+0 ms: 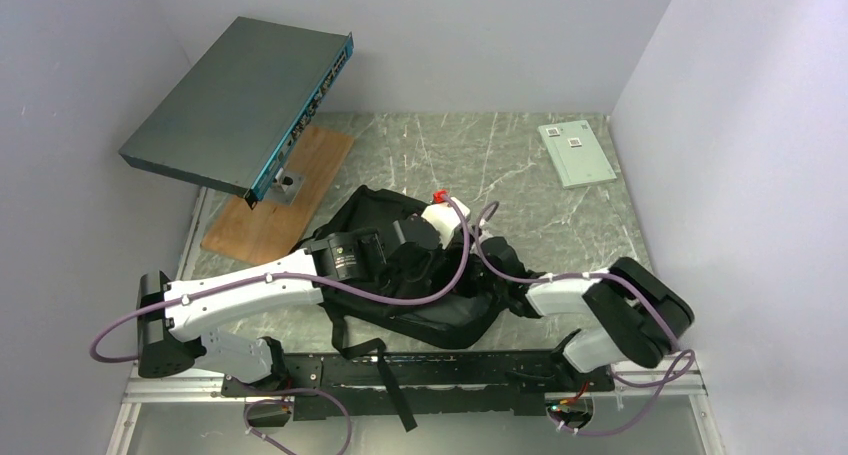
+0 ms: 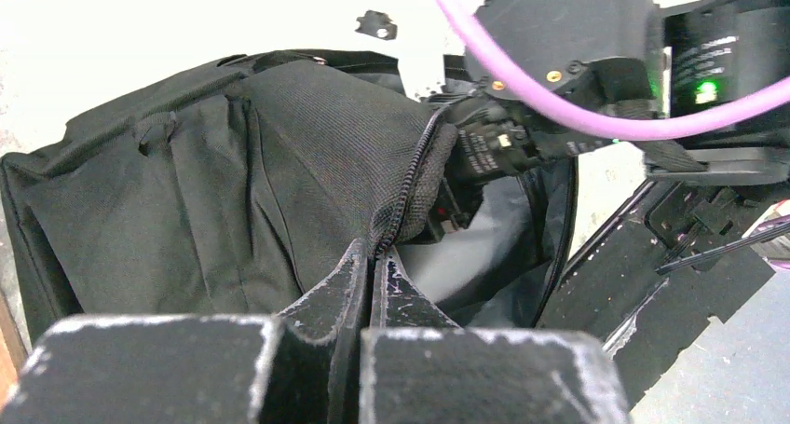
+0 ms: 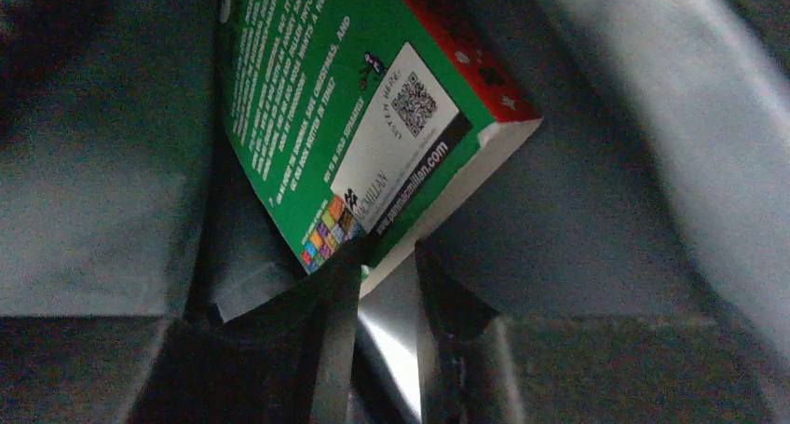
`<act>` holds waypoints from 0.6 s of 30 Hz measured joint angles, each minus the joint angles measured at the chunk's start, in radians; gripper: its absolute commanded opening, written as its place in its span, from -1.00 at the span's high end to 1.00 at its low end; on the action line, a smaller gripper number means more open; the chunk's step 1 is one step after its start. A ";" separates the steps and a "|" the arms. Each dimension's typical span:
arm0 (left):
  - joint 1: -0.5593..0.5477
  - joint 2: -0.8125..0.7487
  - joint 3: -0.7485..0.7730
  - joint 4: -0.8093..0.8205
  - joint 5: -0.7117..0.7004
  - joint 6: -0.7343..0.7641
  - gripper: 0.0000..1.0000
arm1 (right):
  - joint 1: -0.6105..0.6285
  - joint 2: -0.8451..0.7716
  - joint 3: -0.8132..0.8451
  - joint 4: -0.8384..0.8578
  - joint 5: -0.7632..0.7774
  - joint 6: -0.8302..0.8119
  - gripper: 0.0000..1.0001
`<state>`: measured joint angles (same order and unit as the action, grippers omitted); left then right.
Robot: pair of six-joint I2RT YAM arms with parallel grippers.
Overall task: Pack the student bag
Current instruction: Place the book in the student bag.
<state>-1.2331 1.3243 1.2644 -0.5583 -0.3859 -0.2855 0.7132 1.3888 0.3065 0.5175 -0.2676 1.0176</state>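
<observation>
The black backpack (image 1: 450,320) lies slumped on the marbled surface (image 1: 520,175), around the middle of its near edge, with both arms meeting over it.

The left pincer (image 2: 373,256) is pressed together on the rim of the bag's opening, with the zipper (image 2: 410,182) edge caught between its tips and the black cloth bulging up just beyond them. The left arm (image 1: 260,285) stretches low from the near left corner, running almost flat across to the bag.

The right pincer (image 3: 387,256) is down inside the bag, with grey lining (image 3: 578,210) on all sides of it. It pinches the lower corner of a green paperback book (image 3: 373,88), which tilts away from the tips, its back cover with a code square facing the wrist camera. The right arm (image 1: 600,300) comes from the near right corner, elbow folded back, forearm reaching left into the opening.

Towards the far left corner, a flat grey metal box (image 1: 240,100) sits raised on a stand over a wooden board (image 1: 270,215). A pale green pad (image 1: 577,153) lies near the far right corner, well apart from the bag.
</observation>
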 measured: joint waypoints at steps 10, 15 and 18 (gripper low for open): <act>0.000 -0.031 -0.044 0.020 0.003 -0.037 1.00 | 0.006 0.171 0.143 0.161 -0.005 -0.005 0.47; 0.000 -0.040 -0.056 0.020 -0.003 -0.051 1.00 | 0.006 0.167 0.135 0.177 -0.015 -0.005 0.10; 0.000 -0.044 -0.077 0.022 -0.010 -0.052 1.00 | 0.006 0.101 0.074 0.160 -0.028 -0.029 -0.11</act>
<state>-1.2331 1.2800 1.1877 -0.5365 -0.3958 -0.3378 0.7189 1.4895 0.3805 0.6777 -0.2955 0.9886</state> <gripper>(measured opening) 0.021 0.463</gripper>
